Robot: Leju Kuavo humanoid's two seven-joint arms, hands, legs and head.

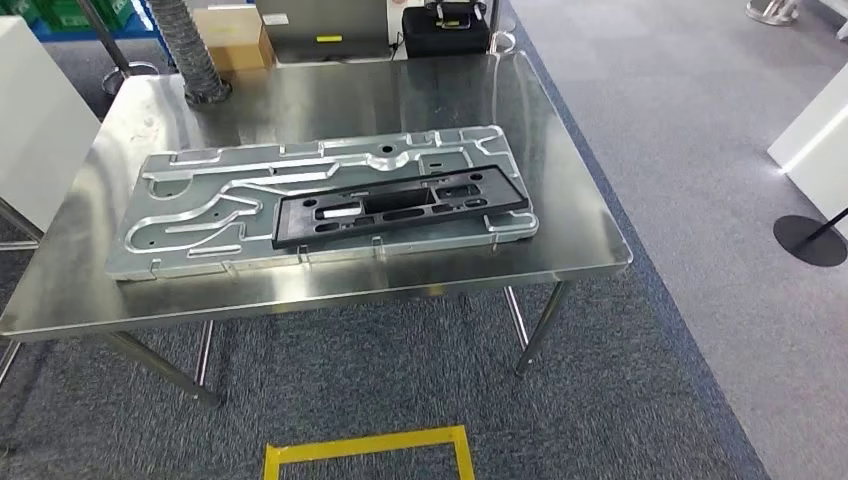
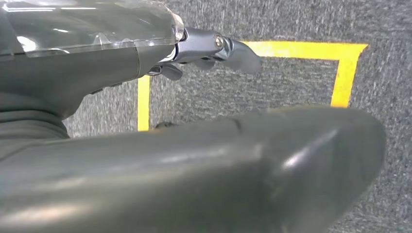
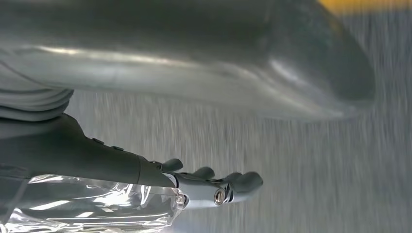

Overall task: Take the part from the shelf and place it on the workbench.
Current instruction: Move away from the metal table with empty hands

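Observation:
The black part (image 1: 400, 205), a long flat frame with several slots, lies on a silver machined fixture plate (image 1: 200, 215) on the steel workbench (image 1: 330, 95). It sits toward the plate's right half, with no hand near it. My left hand (image 2: 204, 48) hangs over grey carpet with its fingers stretched out and nothing in them. My right hand (image 3: 214, 187) also hangs above the carpet, fingers extended and empty. The thick grey thumb (image 2: 218, 170) covers much of the left wrist view.
A yellow tape square (image 1: 370, 452) marks the carpet in front of the bench. A ribbed hose (image 1: 190, 50), a cardboard box (image 1: 235, 40) and a black case (image 1: 445, 30) stand at the bench's far edge. A white cabinet (image 1: 35, 120) is at left; open carpet lies at right.

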